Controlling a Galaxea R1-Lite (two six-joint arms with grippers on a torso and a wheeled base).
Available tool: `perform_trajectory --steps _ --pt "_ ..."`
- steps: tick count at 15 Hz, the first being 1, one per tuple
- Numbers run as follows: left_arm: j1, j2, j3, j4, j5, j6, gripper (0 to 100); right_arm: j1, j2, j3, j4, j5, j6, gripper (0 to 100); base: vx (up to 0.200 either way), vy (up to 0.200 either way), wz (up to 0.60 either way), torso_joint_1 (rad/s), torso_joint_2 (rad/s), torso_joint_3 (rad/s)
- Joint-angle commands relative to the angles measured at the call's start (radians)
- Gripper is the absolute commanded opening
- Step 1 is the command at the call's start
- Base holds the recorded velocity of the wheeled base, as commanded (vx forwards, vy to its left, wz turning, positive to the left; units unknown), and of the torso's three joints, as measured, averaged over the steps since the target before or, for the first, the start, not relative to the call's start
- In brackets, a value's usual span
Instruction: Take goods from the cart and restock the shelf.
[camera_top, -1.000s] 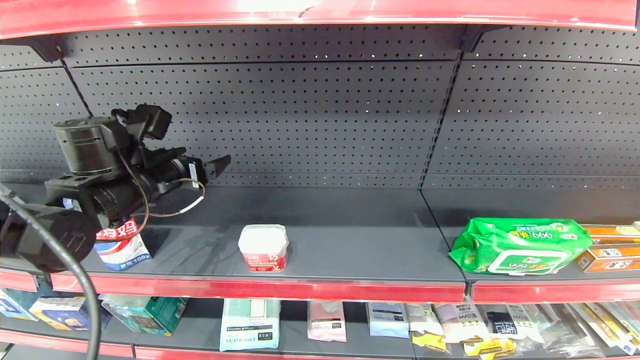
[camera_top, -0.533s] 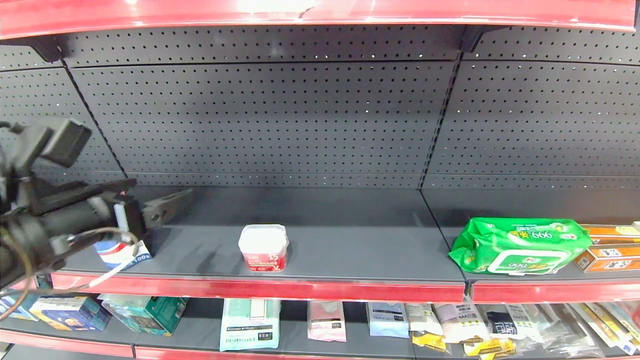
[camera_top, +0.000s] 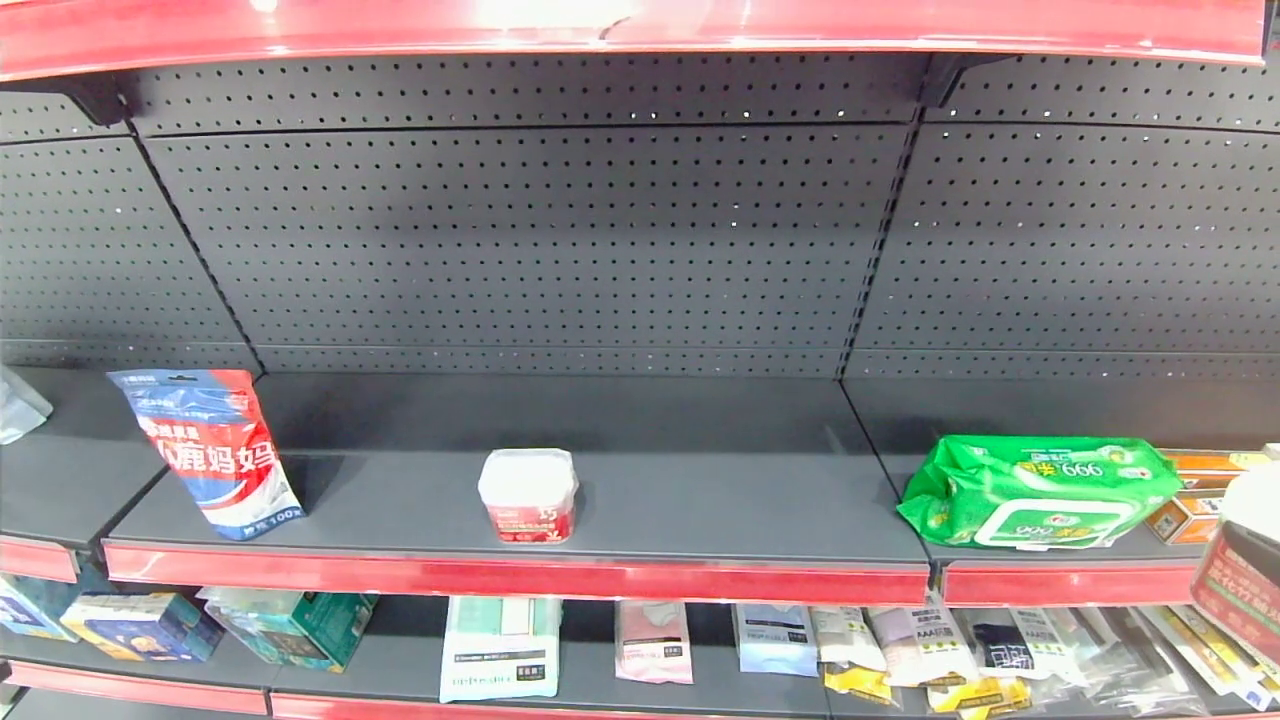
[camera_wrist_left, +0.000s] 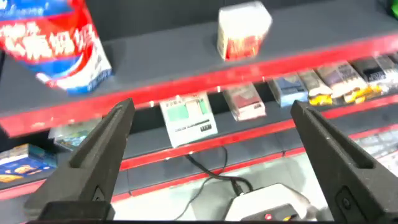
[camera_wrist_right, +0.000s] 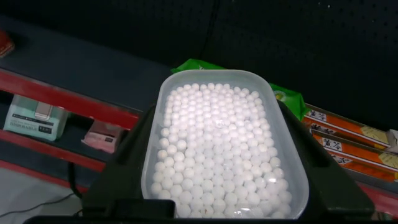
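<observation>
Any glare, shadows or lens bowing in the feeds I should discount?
Head view: glare on the top red shelf lip; shelf edges bow from the lens; the pouch throws a soft shadow toward the small tub. Right wrist view: the held bead tub has glare on its lid.

Dark grey shelf (camera_top: 700, 470) with a red front edge.
A red, white and blue pouch (camera_top: 212, 455) stands upright at its left end. A small white-lidded tub (camera_top: 527, 495) sits mid-front. A green wipes pack (camera_top: 1040, 492) lies at the right, just beside orange boxes (camera_top: 1190, 495).
</observation>
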Motion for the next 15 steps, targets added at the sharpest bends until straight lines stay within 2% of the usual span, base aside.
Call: perform_trajectory --steps 1,3,5,10,15 --pt "-0.003 -0.245 0.100 0.027 0.007 0.016 100 0.005 0.016 -0.001 0.000 0.003 0.000 0 0.000 0.000 0.00 0.000 0.00 0.000" --pt "0.003 -0.317 0.131 0.027 0.016 0.016 100 0.004 0.013 -0.001 0.000 0.003 0.000 0 0.000 0.000 0.00 0.000 0.00 0.000" --pt "0.002 -0.331 0.135 0.029 0.039 0.016 100 0.004 0.016 -0.005 0.000 0.003 0.000 0 0.000 0.000 0.00 0.000 0.00 0.000" --pt "0.003 -0.346 0.163 0.027 0.051 0.016 100 0.004 0.012 -0.004 0.000 0.002 0.000 0 0.000 0.000 0.00 0.000 0.00 0.000" --pt "0.003 -0.346 0.177 0.025 0.051 0.016 100 0.004 0.015 -0.005 0.000 0.002 0.000 0 0.000 0.000 0.60 0.005 0.00 0.004"
